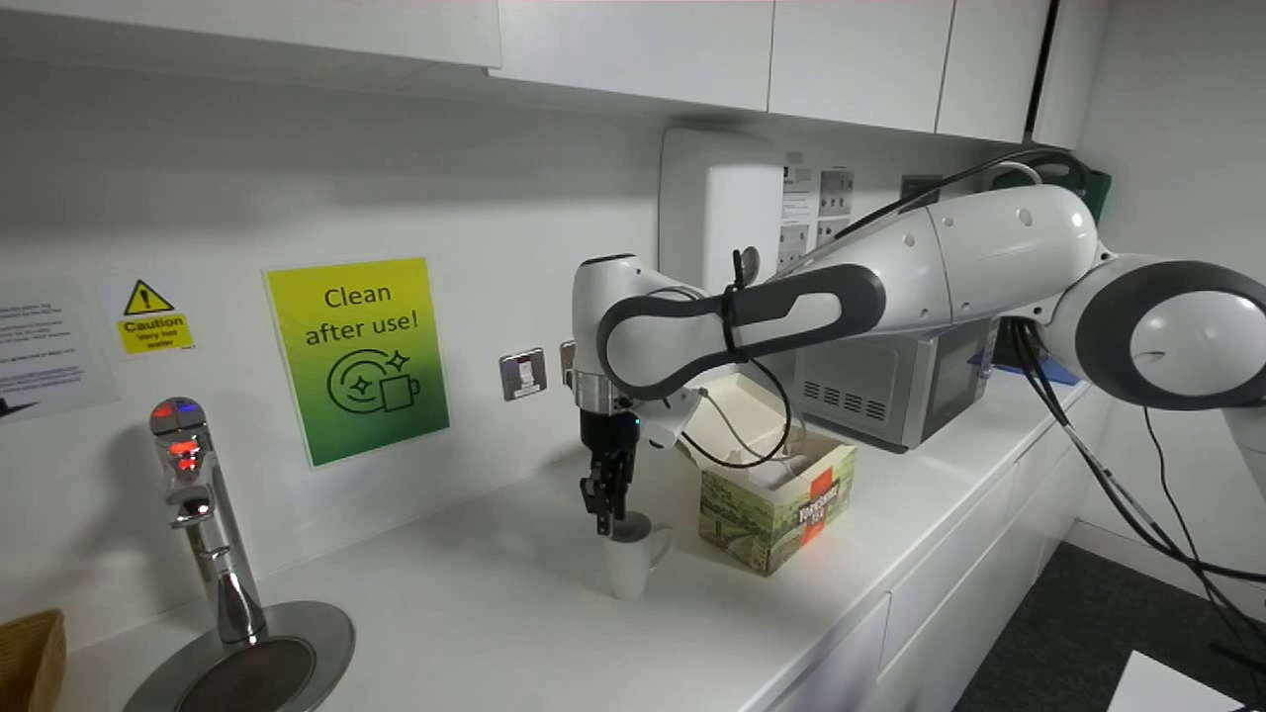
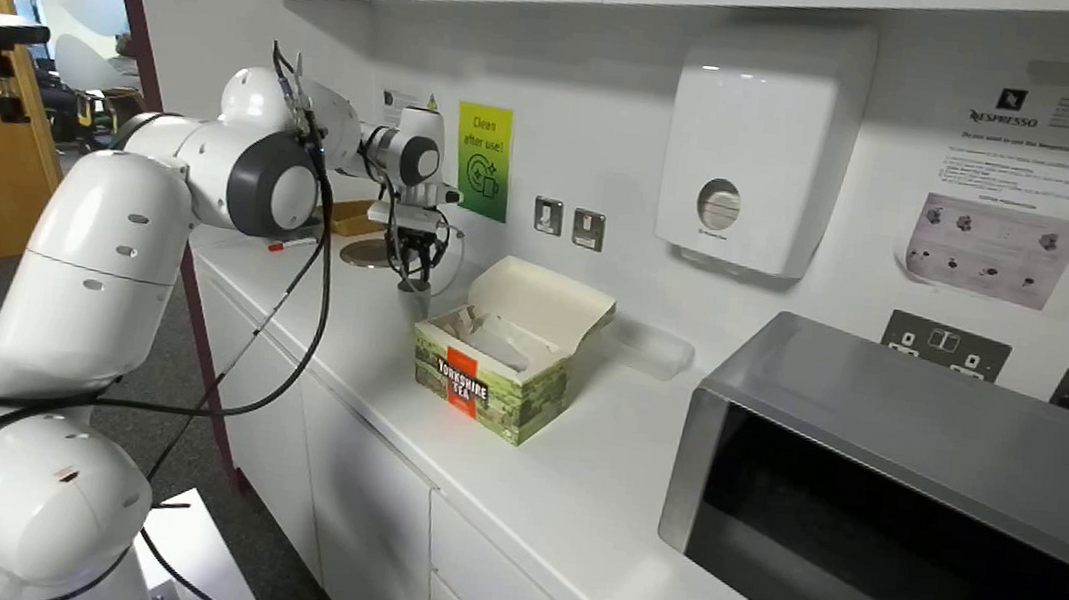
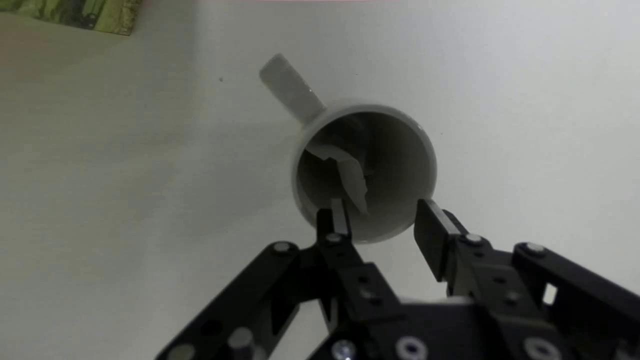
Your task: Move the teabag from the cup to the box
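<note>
The arm extends over the counter, and the gripper points downward at the cup. The fingers are apart, with a clear gap between them. In the wrist view, one fingertip overlaps the mouth of the cup and the other stands at the rim. Whether either fingertip touches the rim or sits below it cannot be determined.

The cup stands upright on the counter. Its handle is directed toward the box. The teabag is located inside the cup. It appears as a pale, folded piece, one end at the wall on the handle side, the other directed toward the fingers.

The box stands near the cup, apart from it. Its lid is raised on the wall side. The printed sides are green, with a red panel reading "Yorkshire Tea". Pale crumpled material is visible inside.

A grey microwave stands past the box. A translucent tray lies near the wall, between box and microwave. On the opposite side of the cup, a tap rises beside a round drain. A white dispenser is mounted on the wall.
</note>
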Tool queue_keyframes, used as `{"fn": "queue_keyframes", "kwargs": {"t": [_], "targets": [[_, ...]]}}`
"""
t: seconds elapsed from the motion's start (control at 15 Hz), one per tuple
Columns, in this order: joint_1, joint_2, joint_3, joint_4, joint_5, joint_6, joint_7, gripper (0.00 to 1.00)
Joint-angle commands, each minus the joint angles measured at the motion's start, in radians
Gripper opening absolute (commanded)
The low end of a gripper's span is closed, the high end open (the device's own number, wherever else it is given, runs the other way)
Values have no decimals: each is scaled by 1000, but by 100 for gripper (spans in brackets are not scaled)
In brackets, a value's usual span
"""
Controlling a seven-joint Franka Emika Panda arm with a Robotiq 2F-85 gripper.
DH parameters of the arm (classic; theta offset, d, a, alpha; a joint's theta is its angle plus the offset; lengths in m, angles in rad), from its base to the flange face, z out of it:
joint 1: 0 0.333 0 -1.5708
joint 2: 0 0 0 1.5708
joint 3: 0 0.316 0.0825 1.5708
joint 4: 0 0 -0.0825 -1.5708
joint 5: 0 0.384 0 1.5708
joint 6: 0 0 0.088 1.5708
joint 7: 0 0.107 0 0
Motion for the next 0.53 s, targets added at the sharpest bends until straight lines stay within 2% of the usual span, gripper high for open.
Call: {"fn": "queue_keyframes", "kwargs": {"t": [0.0,0.27,0.47], "targets": [[-1,-8,-3,18,3,-40,-29,43],[-4,-20,-1,3,7,-35,-30,40],[-6,-25,-1,-4,9,-34,-30,41]]}}
